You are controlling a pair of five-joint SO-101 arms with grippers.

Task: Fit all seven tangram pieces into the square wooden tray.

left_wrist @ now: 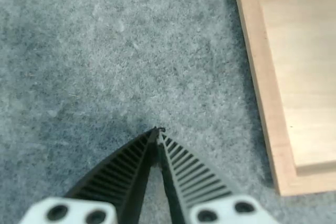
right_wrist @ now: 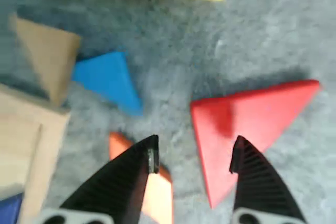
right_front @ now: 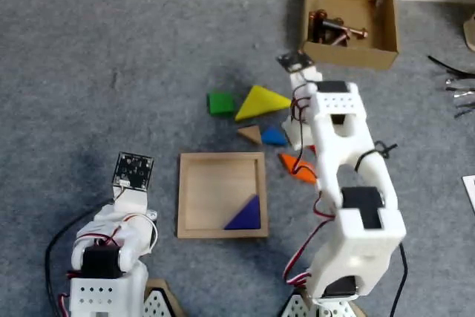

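I have the tray [right_front: 220,157] lying on the table [right_front: 111,72], with one triangle [right_front: 246,214] in its near right corner. Behind it lie the square piece [right_front: 220,102] and, at its right, the big triangle [right_front: 261,101]; nearer the tray's far right corner sit the first small triangle [right_front: 250,134] and, just right of it, the second small triangle [right_front: 273,136]. The parallelogram [right_front: 295,165] lies just right of the tray, and the box [right_front: 349,53] stands well behind.

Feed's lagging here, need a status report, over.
Left gripper shut, over carpet beside tray. Right gripper open between red triangle and orange piece. Tray holds one dark blue triangle.
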